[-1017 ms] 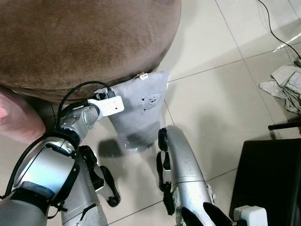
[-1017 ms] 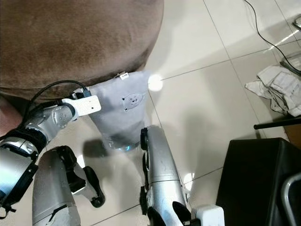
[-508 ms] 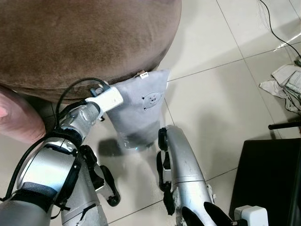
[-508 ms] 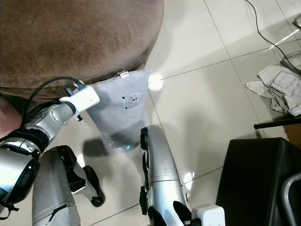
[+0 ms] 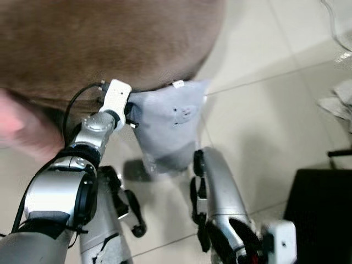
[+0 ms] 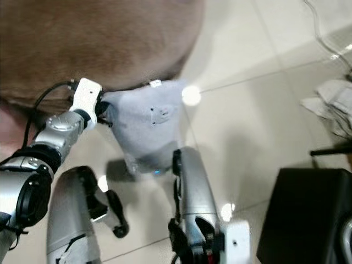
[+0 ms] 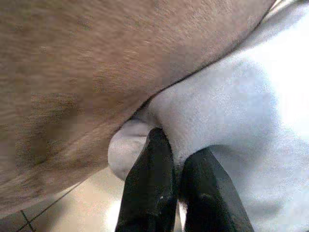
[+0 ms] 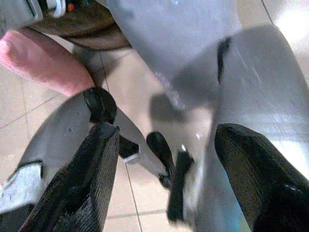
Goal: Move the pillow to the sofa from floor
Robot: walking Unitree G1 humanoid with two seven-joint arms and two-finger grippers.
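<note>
1. One grey pillow (image 5: 168, 124) hangs against the front edge of the brown sofa (image 5: 99, 38), its upper edge touching the sofa's underside and its lower end near the tiled floor (image 5: 258, 121). It sits close to the centre of the head view, and a small printed face and a white tag at its top edge are the only marks on it.
2. The left gripper (image 7: 176, 164) is at the pillow's upper corner, at about 9 o'clock from the pillow's middle. In the left wrist view its two black fingers (image 7: 152, 188) are clenched on a fold of the grey fabric, right under the sofa's edge.
3. The left arm rises from 7 o'clock in the head view, with one white camera block (image 5: 114, 96) and a black cable at the wrist.
4. The right gripper (image 8: 169, 159) hangs low; its two fingers stand wide apart and released, holding nothing. Between them show the robot's legs and the pillow's lower end.
5. One pink cushion (image 5: 25, 129) lies at 9 o'clock, partly under the sofa.
6. One black box-like object (image 5: 324, 214) stands at 4 o'clock, and crumpled white cloth (image 5: 338, 102) lies at 3 o'clock; the picture is blurred there.
</note>
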